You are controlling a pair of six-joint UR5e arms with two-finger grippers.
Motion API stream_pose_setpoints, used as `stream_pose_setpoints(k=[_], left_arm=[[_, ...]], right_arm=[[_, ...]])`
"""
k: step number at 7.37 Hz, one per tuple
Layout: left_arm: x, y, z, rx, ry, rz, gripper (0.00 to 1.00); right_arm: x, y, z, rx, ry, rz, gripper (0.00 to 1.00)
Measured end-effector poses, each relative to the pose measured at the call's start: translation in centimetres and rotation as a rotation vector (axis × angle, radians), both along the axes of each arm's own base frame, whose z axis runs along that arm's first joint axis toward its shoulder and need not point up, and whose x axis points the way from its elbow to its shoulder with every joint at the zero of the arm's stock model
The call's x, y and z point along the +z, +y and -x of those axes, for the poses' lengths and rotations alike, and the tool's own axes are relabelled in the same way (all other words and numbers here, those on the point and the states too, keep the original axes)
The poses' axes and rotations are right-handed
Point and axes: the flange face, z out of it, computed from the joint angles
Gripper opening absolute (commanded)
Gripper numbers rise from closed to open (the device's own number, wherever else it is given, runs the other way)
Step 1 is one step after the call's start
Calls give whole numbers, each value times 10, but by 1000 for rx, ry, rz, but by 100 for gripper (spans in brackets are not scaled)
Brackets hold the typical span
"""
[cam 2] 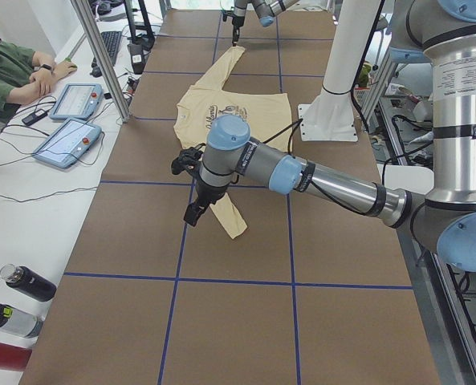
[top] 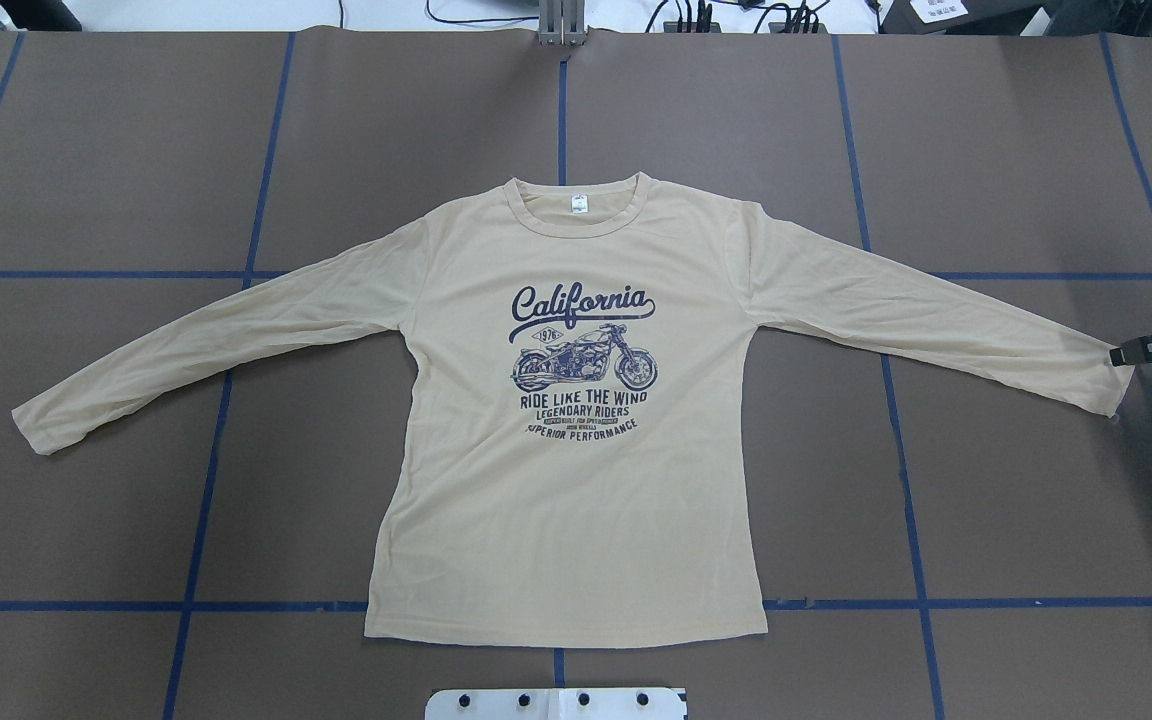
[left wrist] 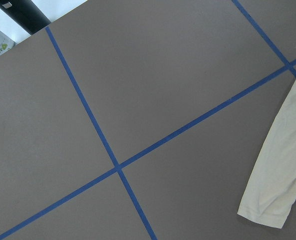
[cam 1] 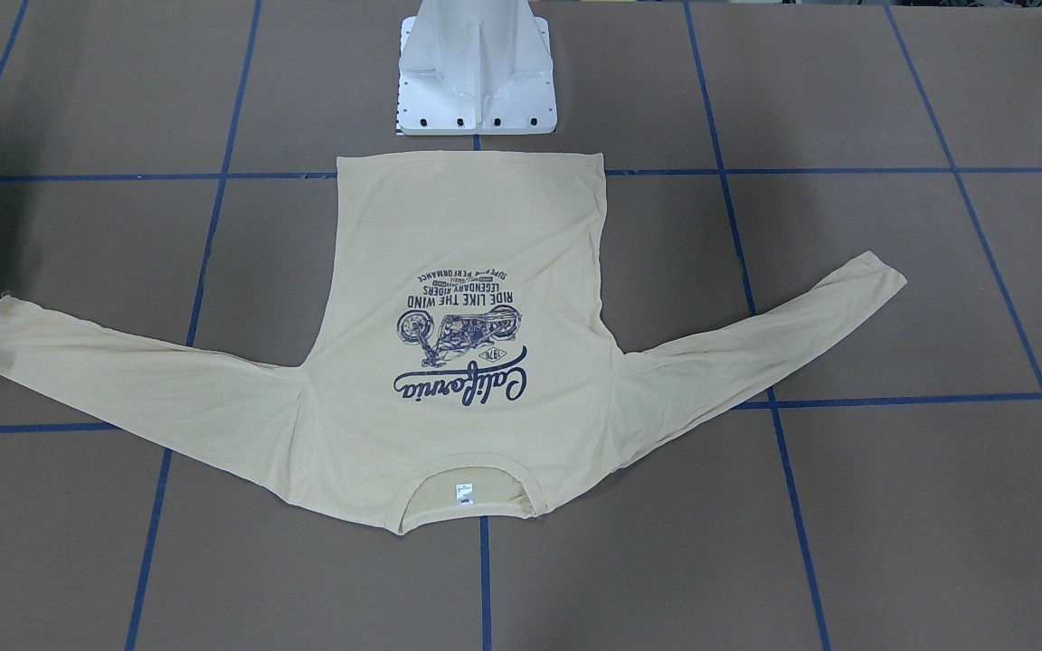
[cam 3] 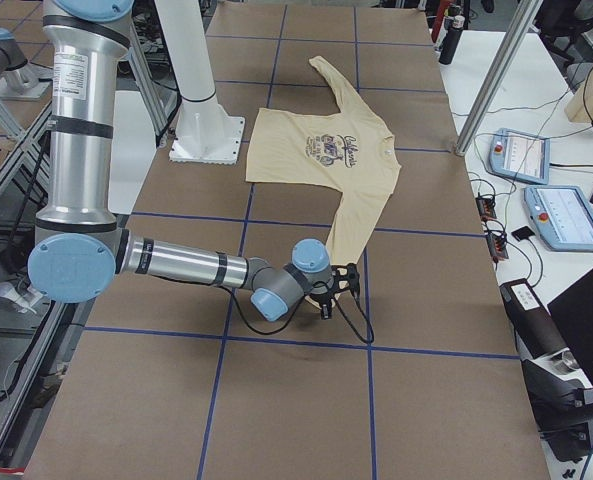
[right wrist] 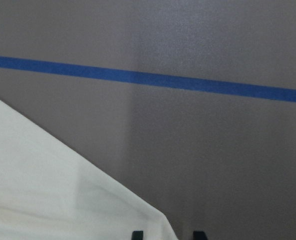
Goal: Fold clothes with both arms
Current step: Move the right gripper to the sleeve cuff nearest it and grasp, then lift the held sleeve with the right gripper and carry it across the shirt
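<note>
Zero folds done: the shirt (top: 566, 480) lies flat, right hand (right wrist: 166, 234) closing at one cuff (top: 1108, 385); left hand (cam 2: 191, 212), can't tell.

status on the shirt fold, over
Right gripper closing at its side's sleeve cuff. Left gripper raised near the other cuff, open or shut unclear. T-shirt flat, print up, unfolded. Nothing on it.
</note>
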Motion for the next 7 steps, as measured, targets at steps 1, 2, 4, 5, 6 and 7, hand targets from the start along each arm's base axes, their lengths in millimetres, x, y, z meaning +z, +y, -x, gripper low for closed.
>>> stream_pose_setpoints(k=[1, 2, 4, 5, 6, 7], left_arm=[[0, 0, 0, 0, 0, 1, 100], [0, 0, 0, 0, 1, 2, 100], [1, 0, 0, 0, 1, 3, 100], [1, 0, 0, 0, 1, 4, 100], [1, 0, 0, 0, 1, 4, 100], [1, 1, 0, 0, 1, 4, 100]], right_arm=[[0, 0, 1, -1, 0, 0, 0], [0, 0, 1, -1, -1, 0, 0], [-2, 2, 0, -4, -7, -1, 0], [-11, 2, -1, -6, -19, -9, 0], [-29, 0, -3, 4, -44, -17, 0], [-59, -7, -6, 36, -78, -5, 0]])
